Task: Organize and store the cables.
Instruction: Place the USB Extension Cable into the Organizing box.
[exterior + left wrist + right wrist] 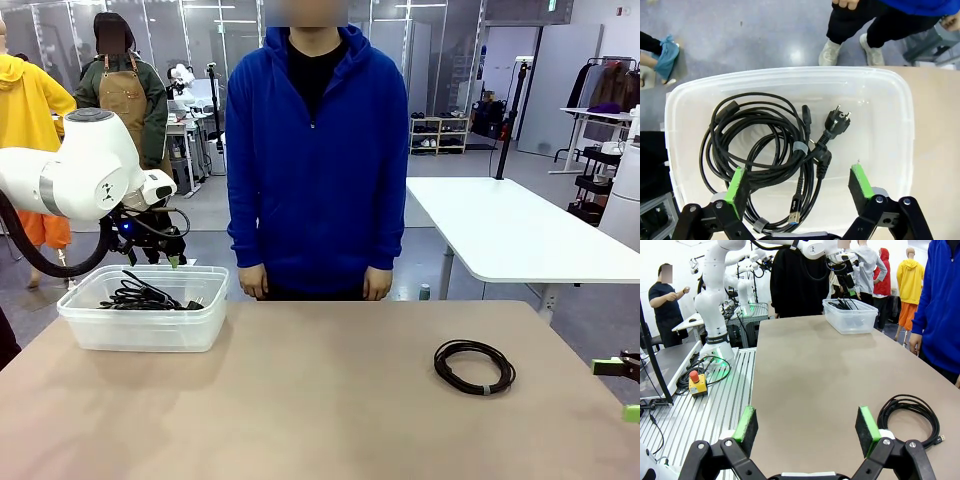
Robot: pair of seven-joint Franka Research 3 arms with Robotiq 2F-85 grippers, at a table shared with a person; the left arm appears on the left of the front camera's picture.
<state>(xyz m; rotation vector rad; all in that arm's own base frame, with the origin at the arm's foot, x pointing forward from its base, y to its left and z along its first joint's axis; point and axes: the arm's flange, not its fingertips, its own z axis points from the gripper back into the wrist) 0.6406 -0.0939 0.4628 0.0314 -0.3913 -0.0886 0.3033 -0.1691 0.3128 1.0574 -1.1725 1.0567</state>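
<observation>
While parked over clear plastic bin (143,322) of tangled black cords (765,155) at ten o'clock, left gripper (799,187) released; right gripper (807,426) released beside coiled black cable (474,366) on tan desk (320,400) at four o'clock.

Bright, even overhead light; soft shadows under the bin (143,320) on the counter (320,400). A glare patch shines on the floor (795,54) at 12 o'clock. Wrist views bow at the edges; all stay sharp.
</observation>
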